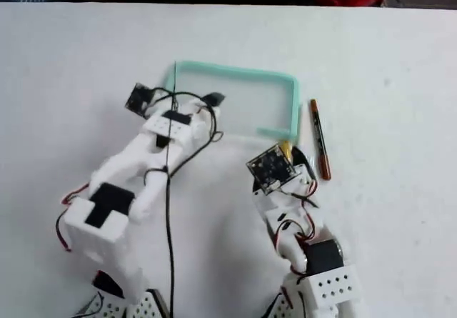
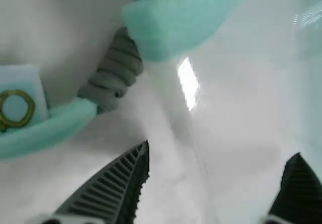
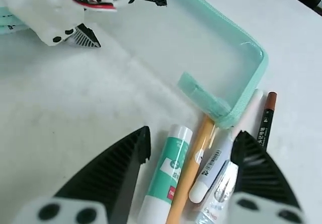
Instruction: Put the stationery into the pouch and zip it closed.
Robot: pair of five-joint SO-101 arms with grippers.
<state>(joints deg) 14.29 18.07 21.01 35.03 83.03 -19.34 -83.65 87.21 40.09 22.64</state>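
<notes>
The pouch (image 1: pixel 296 96), mint-edged with a clear face, lies flat in the middle of the white worktop (image 1: pixel 400 61). The left end effector (image 2: pixel 221 151) is at the pouch's left edge, jaws spread wide over the clear face, near the grey zipper pull (image 2: pixel 113 73). The right end effector (image 3: pixel 192 133) hangs at the pouch's near right corner, also wide and holding nothing. Beneath it lie a glue stick (image 3: pixel 171 168), an orange pencil (image 3: pixel 197 153) and a white pen (image 3: pixel 211 163) (all side by side). A brown marker (image 1: pixel 319 139) lies just right of the pouch.
</notes>
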